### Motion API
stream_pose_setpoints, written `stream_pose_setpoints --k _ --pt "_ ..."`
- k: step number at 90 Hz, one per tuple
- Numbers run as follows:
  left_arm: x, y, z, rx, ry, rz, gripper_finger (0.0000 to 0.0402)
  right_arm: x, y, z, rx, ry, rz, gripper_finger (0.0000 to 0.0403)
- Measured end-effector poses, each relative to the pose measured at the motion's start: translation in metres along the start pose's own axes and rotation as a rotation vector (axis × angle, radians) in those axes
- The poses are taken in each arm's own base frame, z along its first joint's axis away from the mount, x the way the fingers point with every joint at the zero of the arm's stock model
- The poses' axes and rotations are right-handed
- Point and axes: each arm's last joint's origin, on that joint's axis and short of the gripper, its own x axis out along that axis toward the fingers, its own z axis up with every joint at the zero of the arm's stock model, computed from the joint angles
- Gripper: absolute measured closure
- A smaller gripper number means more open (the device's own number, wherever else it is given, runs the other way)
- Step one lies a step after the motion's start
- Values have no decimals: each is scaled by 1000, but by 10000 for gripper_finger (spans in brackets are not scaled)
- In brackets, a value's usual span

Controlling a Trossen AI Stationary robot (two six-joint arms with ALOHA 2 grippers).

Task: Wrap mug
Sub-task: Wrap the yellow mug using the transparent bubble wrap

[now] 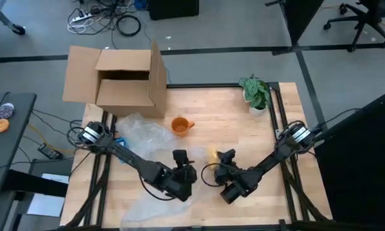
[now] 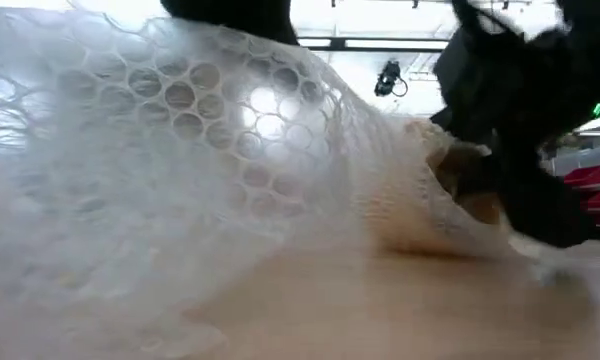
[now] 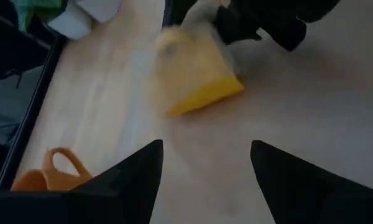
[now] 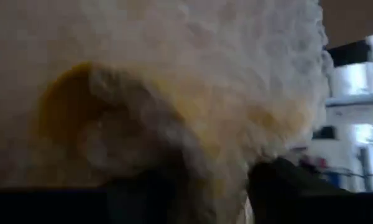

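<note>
Showing from left wrist: yellow mug (image 3: 196, 78) under bubble wrap (image 3: 202, 22)

The left gripper (image 1: 181, 156) sits on the table's (image 1: 231, 122) near half, with the right gripper (image 1: 227, 156) just to its right. Between them lies a mug (image 1: 213, 153) under bubble wrap (image 1: 141, 138), which spreads leftward. Another mug (image 1: 180, 126) stands beyond the left gripper, a cardboard box (image 1: 125, 80) farther behind, a potted plant (image 1: 256, 94) beyond the right gripper.

Yellow mug (image 3: 196, 78) blurred, half under bubble wrap (image 2: 180, 170).
</note>
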Motion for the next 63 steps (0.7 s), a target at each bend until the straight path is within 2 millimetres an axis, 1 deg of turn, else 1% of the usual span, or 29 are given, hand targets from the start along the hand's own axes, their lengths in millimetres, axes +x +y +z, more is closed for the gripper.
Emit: stream_pose_setpoints --k 19,29,35,43,53,58,63 --pt "-13 4 24 -18 -74 -6 172 -15 -15 4 -32 -23 139 172" --pt "-11 11 33 -2 -115 42 172 -26 -22 5 -49 -60 151 150" --pt "-4 20 38 -12 -133 103 172 -31 -25 5 -52 -77 155 142" --pt "10 38 41 -56 -119 145 172 -39 -26 5 -53 -101 156 140" --pt "31 59 41 -104 -77 184 172 -49 -23 4 -62 -131 166 147" --pt "43 65 38 -128 -55 186 172 -55 -21 3 -67 -147 163 152" --pt "50 70 37 -153 -37 169 172 -61 -19 2 -62 -164 158 157"
